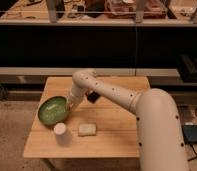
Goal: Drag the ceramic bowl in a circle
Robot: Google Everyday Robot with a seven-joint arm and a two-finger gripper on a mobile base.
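The green ceramic bowl (pixel 53 110) sits on the left part of the wooden table (pixel 112 140), glossy, with a darker rim and a pale centre. My gripper (pixel 70 104) is at the bowl's right rim, at the end of the white arm (pixel 117 95) that reaches in from the right. The gripper touches or overlaps the rim.
A small white upturned cup (pixel 60 132) stands just in front of the bowl. A pale rectangular block (pixel 87 129) lies to the right of the cup. A dark shelf unit with clutter stands behind the table. The table's left edge is close to the bowl.
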